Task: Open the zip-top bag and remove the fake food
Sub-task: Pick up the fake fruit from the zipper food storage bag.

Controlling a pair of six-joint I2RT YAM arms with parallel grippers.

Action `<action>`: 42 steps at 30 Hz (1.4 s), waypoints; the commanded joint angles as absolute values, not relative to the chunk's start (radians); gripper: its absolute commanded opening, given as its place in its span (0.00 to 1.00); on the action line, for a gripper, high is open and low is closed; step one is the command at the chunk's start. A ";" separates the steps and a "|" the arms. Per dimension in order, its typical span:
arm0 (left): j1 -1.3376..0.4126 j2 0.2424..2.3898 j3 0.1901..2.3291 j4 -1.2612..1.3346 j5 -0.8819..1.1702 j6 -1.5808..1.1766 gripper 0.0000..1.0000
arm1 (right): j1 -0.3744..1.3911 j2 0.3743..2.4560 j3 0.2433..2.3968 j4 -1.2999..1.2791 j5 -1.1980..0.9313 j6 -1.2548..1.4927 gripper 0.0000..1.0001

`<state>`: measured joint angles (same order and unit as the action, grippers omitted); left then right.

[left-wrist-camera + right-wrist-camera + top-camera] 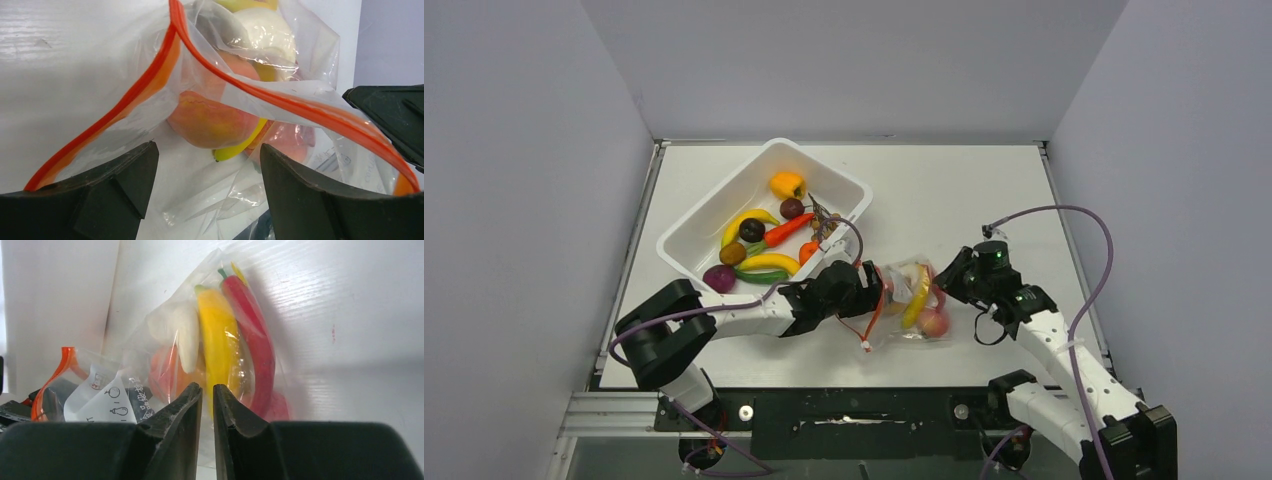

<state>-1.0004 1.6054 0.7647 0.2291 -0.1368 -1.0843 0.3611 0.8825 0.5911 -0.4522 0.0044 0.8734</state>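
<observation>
On the white table (984, 190), crinkly plastic blurs the fake food (210, 122), and dark fingers hide both ends of the zip-top bag (914, 300). Its open mouth sits right before the left gripper (207, 155), whose fingers are wide apart. The right gripper (207, 390), nearly closed, meets the other end. I cannot tell if it pinches.

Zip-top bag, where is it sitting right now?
In the top view the zip-top bag lies on the table near the front middle, between the left gripper at its red-orange mouth and the right gripper at its other end.
</observation>
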 commanded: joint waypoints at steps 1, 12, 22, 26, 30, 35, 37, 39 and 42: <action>-1.003 1.584 0.758 0.300 -0.194 -1.159 0.74 | 0.307 0.945 0.619 -0.324 -0.205 0.802 0.17; -1.005 1.596 0.756 0.325 -0.229 -1.207 0.73 | 0.308 1.117 0.530 -0.239 -0.267 0.813 0.15; -1.005 1.688 0.869 0.250 -0.231 -1.200 0.75 | 0.310 1.083 0.431 -0.203 -0.297 0.840 0.15; -1.005 1.728 0.888 0.249 -0.183 -1.198 0.75 | 0.308 1.079 0.414 -0.185 -0.318 0.849 0.15; -1.008 1.733 0.905 0.212 -0.166 -1.158 0.74 | 0.310 1.072 0.409 -0.188 -0.324 0.850 0.15; -1.008 1.758 0.923 0.176 -0.104 -1.093 0.66 | 0.309 1.050 0.405 -0.196 -0.318 0.854 0.15; -1.014 1.769 0.927 0.171 -0.076 -1.073 0.61 | 0.310 1.043 0.405 -0.199 -0.315 0.855 0.15; -1.027 1.764 0.931 0.140 -0.098 -1.058 0.56 | 0.310 1.037 0.405 -0.202 -0.308 0.856 0.16; -1.035 1.740 0.921 0.110 -0.123 -1.043 0.51 | 0.310 1.030 0.401 -0.205 -0.297 0.858 0.16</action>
<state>-1.0054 1.7470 0.9043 0.1829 -0.1539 -1.0931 0.3073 1.0523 0.4095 -0.2089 -0.2932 0.8478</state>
